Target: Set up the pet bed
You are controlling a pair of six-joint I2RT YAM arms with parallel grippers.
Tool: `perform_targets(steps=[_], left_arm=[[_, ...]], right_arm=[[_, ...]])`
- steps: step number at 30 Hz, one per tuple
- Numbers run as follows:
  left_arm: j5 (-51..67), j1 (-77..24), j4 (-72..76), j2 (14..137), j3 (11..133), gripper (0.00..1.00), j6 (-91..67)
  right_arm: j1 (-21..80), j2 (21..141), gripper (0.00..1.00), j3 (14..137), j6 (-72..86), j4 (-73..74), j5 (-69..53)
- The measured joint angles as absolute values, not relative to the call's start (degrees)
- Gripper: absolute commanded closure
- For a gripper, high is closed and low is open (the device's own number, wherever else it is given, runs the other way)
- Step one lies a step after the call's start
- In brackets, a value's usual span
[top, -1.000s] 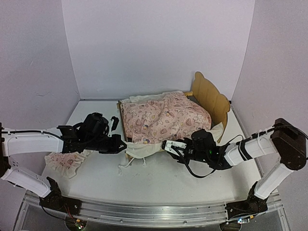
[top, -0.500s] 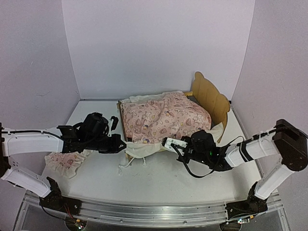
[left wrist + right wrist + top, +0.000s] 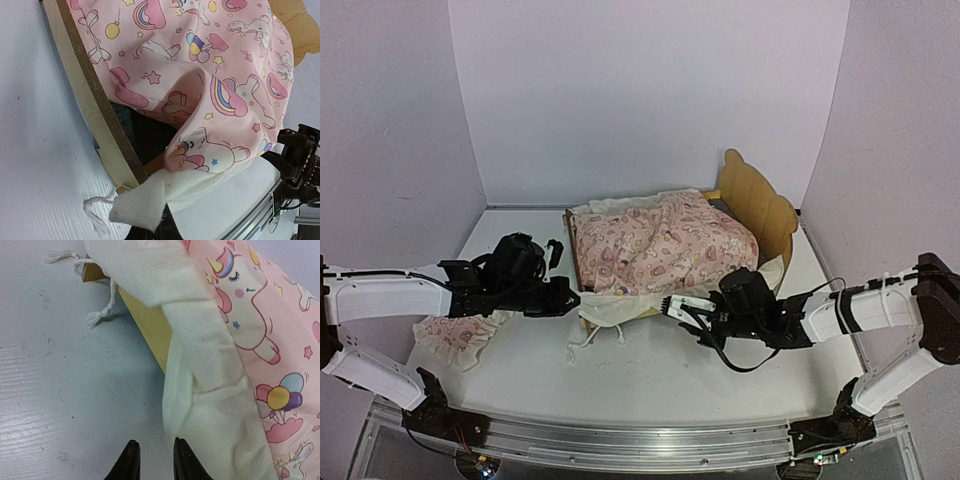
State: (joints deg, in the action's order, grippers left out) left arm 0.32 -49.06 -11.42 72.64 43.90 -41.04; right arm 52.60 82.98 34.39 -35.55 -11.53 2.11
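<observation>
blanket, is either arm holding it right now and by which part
The left gripper has fingers shut on the blanket by its white ruffle corner; the right gripper, fingers slightly apart, holds nothing.

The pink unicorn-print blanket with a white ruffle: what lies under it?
Under the blanket, the light plywood bed frame shows its side rail, and a strip of dark grey mattress pad shows inside. The rest of the pad is covered.

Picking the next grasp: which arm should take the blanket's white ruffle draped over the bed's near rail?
Right. The right gripper sits slightly open, empty, fingertips just short of the ruffle on the near rail. The left gripper is shut, apparently on the blanket corner at the foot end.
</observation>
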Motion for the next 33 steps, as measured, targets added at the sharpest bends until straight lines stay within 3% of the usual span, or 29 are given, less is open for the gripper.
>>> perform_targets(steps=[11,20,29,31,33], left_arm=[[0.4,-49.0,-11.2,72.6,43.9,1.0,-41.0],[0.4,-48.9,-10.9,72.6,43.9,1.0,-41.0],[1.0,-48.9,-10.9,72.6,43.9,1.0,-41.0],[1.3,-48.8,-10.9,72.6,43.9,1.0,-41.0],[1.4,-48.7,-10.9,72.6,43.9,1.0,-41.0]], right_arm=[[53.2,92.1,0.64,34.3,-38.8,-24.7,5.0],[53.2,90.8,0.63,32.4,-39.0,-30.3,6.7],[53.2,93.4,0.74,32.4,-38.9,-34.0,6.7],[53.2,95.2,0.78,32.6,-39.0,-34.7,6.8],[53.2,96.5,0.88,32.6,-39.0,-35.5,7.0]])
